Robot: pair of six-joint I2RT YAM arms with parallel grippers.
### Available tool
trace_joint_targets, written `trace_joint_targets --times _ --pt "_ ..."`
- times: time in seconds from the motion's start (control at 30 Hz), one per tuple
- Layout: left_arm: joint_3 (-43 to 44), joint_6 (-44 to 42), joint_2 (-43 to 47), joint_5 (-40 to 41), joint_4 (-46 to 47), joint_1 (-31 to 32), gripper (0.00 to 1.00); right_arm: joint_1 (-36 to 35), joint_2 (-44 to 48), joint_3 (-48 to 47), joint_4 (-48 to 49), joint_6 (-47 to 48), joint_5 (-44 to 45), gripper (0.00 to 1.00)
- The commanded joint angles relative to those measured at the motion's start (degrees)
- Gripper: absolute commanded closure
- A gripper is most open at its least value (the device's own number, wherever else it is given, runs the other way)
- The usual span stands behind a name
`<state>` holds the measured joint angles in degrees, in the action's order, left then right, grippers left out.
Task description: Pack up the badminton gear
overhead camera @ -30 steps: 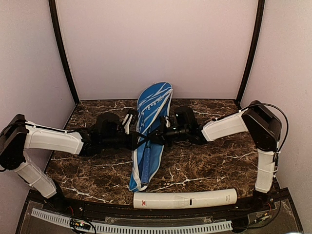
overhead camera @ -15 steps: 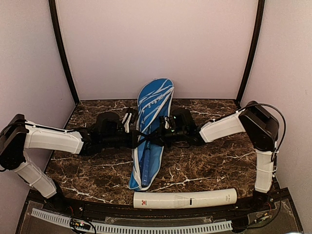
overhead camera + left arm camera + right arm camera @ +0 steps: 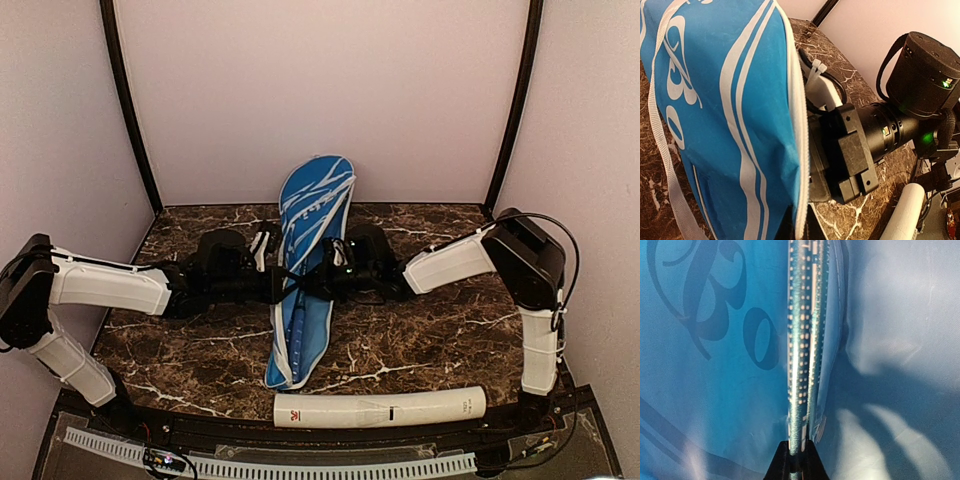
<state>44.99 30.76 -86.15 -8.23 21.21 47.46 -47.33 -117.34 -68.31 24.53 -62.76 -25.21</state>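
The blue racket bag (image 3: 310, 230) with white trim lies down the middle of the table, its wide head lifted against the back wall. My left gripper (image 3: 283, 286) is shut on the bag's white-edged flap (image 3: 801, 150) and holds it up; its fingertips are hidden by the fabric. My right gripper (image 3: 797, 454) reaches inside the bag (image 3: 700, 390) and is shut on a blue dotted racket handle (image 3: 800, 340). A second handle (image 3: 819, 340) lies right beside it. The long white tube (image 3: 380, 408) lies across the front edge.
The right arm's black wrist (image 3: 890, 130) pushes into the bag's opening, close to my left gripper. A white strap (image 3: 670, 165) hangs along the bag's left side. Dark marble table (image 3: 440, 320) is walled at the back and both sides.
The right arm has slid a little left, deeper into the bag. The bag's head has risen slightly. The left arm has hardly moved.
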Motion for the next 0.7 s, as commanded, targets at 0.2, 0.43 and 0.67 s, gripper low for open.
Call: trace_joint_targets --times 0.2,0.43,0.67 --pt "4.75 -4.29 2.33 -2.01 -5.67 0.49 1.0 -0.99 2.33 -4.03 -1.87 8.23 10.08 0.86" --pt "4.94 -11.95 3.94 -5.68 -15.76 -8.01 1.0 -0.99 7.61 -1.47 -6.17 12.38 10.85 0.67" --pt "7.76 -25.29 4.47 -3.03 -29.82 -14.19 1.0 -0.84 14.3 4.04 -7.68 16.44 7.63 0.5"
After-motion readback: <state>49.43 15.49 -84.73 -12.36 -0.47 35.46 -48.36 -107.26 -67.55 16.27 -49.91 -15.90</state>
